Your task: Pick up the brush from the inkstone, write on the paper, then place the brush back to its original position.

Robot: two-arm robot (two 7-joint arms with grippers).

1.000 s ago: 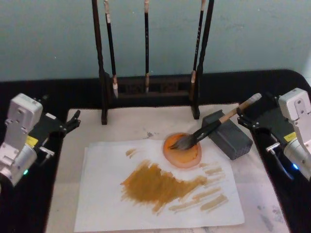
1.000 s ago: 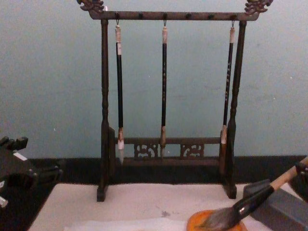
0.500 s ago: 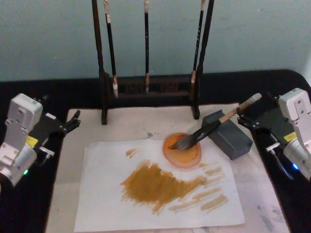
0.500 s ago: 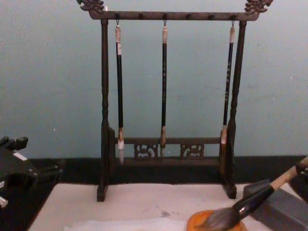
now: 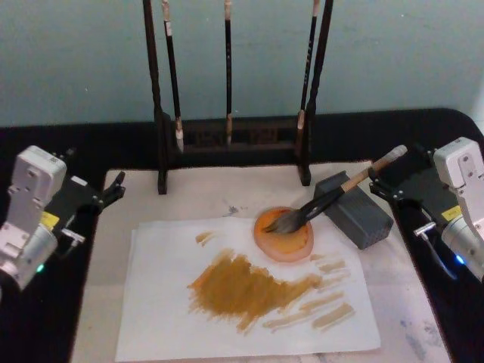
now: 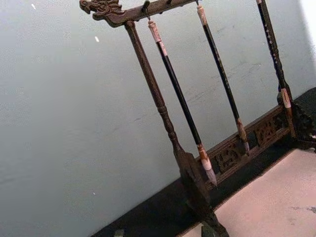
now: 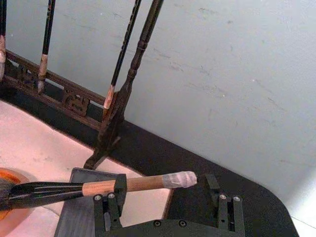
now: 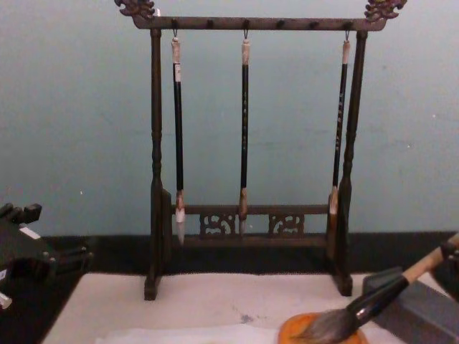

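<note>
The brush (image 5: 333, 194) lies slanted in the right half of the head view. It has a bushy grey-white tuft, a black collar, a thick tan wooden handle and a white-wrapped end. The tuft rests in a shallow orange dish (image 5: 291, 243). The handle leans across the top of a grey stone block (image 5: 361, 218) just right of the dish, and the wrapped end points toward the upper right.

The dish sits on the upper right part of the paper (image 5: 162, 310), a thin white sheet. The sheet carries a broad ochre smear at its middle and several thinner ochre strokes toward its lower right. It lies on a cream mat (image 5: 208, 193) that covers the black desk (image 5: 45, 333).

The right tool (image 7: 167, 200) sits at the handle's wrapped end with its jaws wide apart. In the right wrist view the handle crosses one finger and the white tip lies in the gap. I cannot tell whether that finger touches it, and nothing is gripped. The left tool (image 5: 94, 172) sits at the left edge of the head view, off the mat, jaws apart and empty.

A dark wooden rack (image 8: 247, 222) stands at the back of the mat, and three thin brushes (image 8: 244, 129) hang from it.
</note>
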